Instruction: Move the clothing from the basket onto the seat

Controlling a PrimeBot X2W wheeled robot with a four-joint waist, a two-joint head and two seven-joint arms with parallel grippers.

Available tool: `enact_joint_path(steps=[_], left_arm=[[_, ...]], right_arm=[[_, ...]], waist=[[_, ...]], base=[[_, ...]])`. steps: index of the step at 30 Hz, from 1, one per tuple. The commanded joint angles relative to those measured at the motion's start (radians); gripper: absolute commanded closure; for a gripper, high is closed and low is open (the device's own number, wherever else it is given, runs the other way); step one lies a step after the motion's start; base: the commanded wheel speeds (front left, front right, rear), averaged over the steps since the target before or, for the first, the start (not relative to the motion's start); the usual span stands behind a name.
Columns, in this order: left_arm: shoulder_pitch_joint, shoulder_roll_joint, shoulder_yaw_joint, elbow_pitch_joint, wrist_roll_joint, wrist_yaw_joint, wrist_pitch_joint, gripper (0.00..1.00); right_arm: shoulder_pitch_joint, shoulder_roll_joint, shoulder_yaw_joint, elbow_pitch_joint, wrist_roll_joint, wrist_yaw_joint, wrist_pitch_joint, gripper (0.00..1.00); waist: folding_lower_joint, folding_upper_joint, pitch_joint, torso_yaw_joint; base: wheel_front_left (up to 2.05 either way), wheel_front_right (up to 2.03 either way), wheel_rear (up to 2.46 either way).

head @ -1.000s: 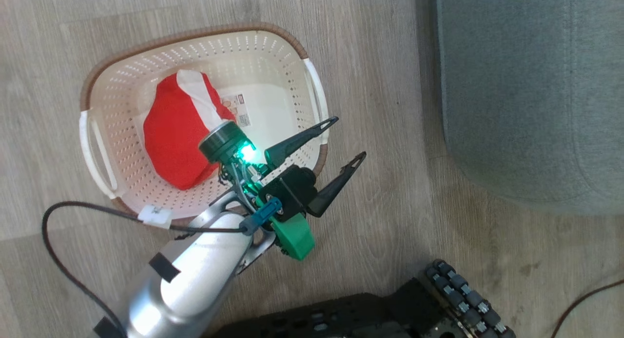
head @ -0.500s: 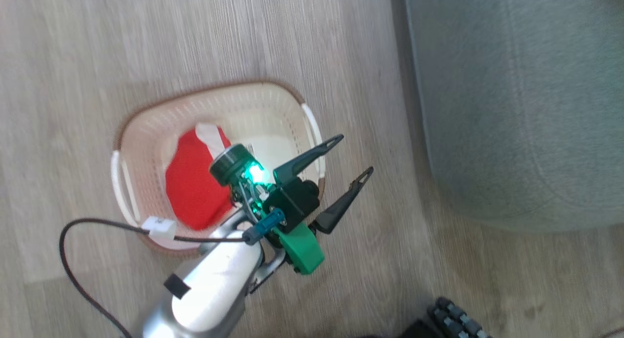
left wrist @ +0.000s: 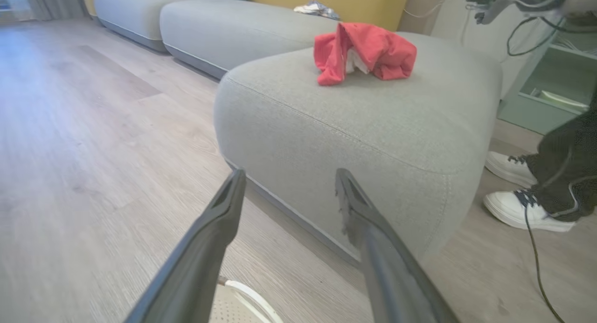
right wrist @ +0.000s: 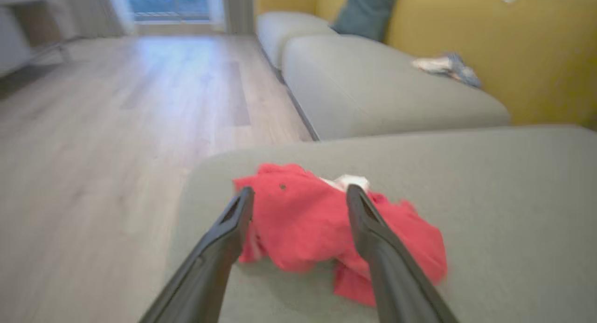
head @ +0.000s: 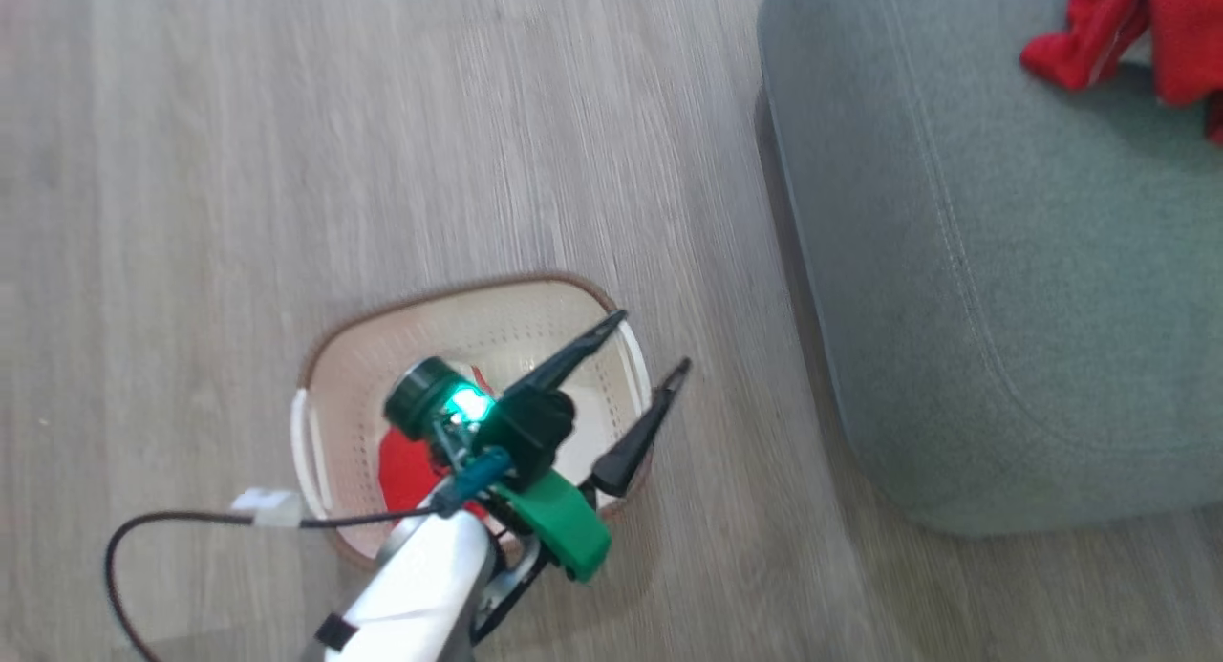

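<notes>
Shifted since a second ago: the head camera's outlook, which now takes in more of the seat (head: 1003, 261) and shows the basket (head: 459, 294) smaller and lower in view.
- Item 1: first red garment (head: 1099, 41), crumpled, white lining showing, lying on top of the seat near its rounded corner.
- Item 2: second red garment (head: 406, 466), inside the basket, on the floor (head: 239, 165) just beside the seat, partly hidden by the left arm.
- Left gripper (head: 653, 340): jaws spread wide, empty, over the basket's seat-side rim, pointing toward the seat.
- Right gripper (right wrist: 299, 191): jaws spread wide, holding nothing, above the seat with the first garment framed between its fingers; contact cannot be told.
- Also present: a person's white shoes (left wrist: 527, 211) on the floor at the seat's far side.
</notes>
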Motion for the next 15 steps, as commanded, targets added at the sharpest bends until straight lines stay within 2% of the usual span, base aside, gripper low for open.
enact_joint_path(steps=[1,5,8,15], left_arm=[[0.008,-0.007,0.06,-0.039,-0.007,0.0,-0.005,0.0],[0.04,-0.013,0.111,-0.052,0.004,0.001,-0.005,0.0],[0.061,-0.015,0.151,-0.067,0.008,0.008,-0.005,0.0],[0.09,-0.017,0.226,-0.117,-0.001,0.052,-0.005,0.0]], right_arm=[[0.05,-0.052,0.051,-0.115,0.029,0.0,-0.028,0.0],[0.135,-0.08,0.081,-0.271,0.096,0.0,-0.05,0.0],[0.2,-0.086,0.102,-0.383,0.093,0.0,-0.054,0.0],[0.367,-0.002,-0.021,-0.66,0.087,0.0,-0.055,0.0]], waist=[[0.0001,-0.0001,-0.055,0.024],[0.0001,-0.0001,-0.092,0.043],[0.0001,-0.0001,-0.114,0.067],[0.0001,-0.0001,-0.156,0.145]], base=[[0.0,0.0,0.0],[0.0,0.0,0.0],[0.0,0.0,0.0],[0.0,0.0,0.0]])
